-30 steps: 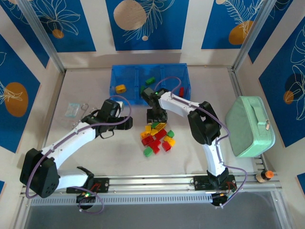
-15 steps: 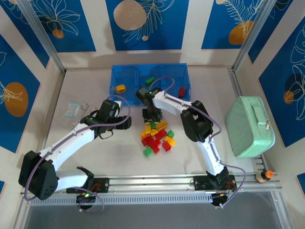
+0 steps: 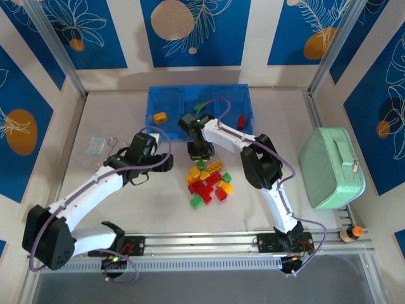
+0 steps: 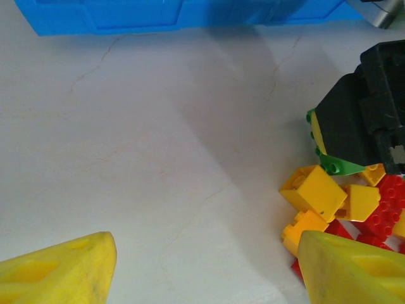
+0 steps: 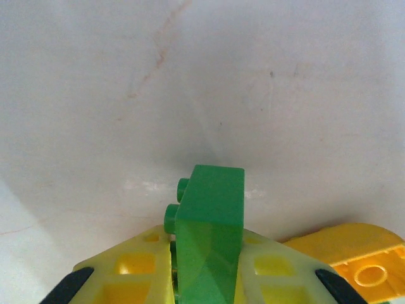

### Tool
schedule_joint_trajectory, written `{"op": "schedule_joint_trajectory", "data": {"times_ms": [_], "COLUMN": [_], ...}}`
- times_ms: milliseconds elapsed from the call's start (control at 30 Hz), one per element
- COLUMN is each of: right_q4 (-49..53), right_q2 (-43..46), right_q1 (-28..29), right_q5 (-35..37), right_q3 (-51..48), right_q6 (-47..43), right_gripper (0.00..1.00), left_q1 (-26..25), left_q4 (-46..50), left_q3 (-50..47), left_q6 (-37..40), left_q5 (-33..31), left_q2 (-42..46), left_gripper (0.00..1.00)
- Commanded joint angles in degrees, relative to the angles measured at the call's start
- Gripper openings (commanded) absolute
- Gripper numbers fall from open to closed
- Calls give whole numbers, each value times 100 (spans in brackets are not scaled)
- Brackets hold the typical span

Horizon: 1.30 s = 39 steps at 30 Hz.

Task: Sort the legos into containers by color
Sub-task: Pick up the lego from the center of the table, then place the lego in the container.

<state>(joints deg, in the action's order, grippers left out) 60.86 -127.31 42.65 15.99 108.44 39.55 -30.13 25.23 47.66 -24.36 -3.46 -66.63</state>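
- The brick pile point(image 3: 209, 183) sits between the arms, blue tray point(image 3: 169, 101) beyond.
- The right fingers point(image 5: 136, 278) pinch a green brick point(image 5: 209, 234) lengthwise, studs leftward.
- The left fingers point(image 4: 57, 269) gape empty.

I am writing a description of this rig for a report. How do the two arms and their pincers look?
Both the left arm and right arm have white links, black joint housings and a looping purple cable. The left pincer and right pincer have yellow fingers.

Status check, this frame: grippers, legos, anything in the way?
Right gripper shut on green lego at pile's far edge. Left gripper open, empty, beside pile. Tray beyond, nothing between.
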Motion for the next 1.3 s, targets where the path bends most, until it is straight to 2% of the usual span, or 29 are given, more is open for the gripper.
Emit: {"op": "schedule_joint_trajectory", "data": {"times_ms": [0,300,533,700,1033,1133,1267], "right_q4": [204,474,409,424,73,93,146], "right_q2": [465,136,-495,-992,-1388,-1508,-1573], "right_q1": [-23,-495,-856,-1089,-1211,-1238,-1260], "right_q5": [226,300,118,-67,-39,-18,7], "right_q3": [484,1977,2980,3673,3955,4134,4400], "right_q6": [-152,-622,-949,-971,-1034,-1069,-1045], "right_gripper": [12,11,12,12,13,16,17], "left_q1": [29,26,16,7,9,-25,-97], "left_q4": [-325,-86,-471,-496,-499,-486,-189], "left_q3": [-264,-477,-1038,-1414,-1612,-1547,-1307], "left_q6": [54,39,-297,-537,-701,-544,-334], "left_q5": [95,4,399,433,527,667,493], "left_q2": [457,816,1304,1677,1767,1759,1732], "left_gripper": [76,76,76,76,76,76,76]}}
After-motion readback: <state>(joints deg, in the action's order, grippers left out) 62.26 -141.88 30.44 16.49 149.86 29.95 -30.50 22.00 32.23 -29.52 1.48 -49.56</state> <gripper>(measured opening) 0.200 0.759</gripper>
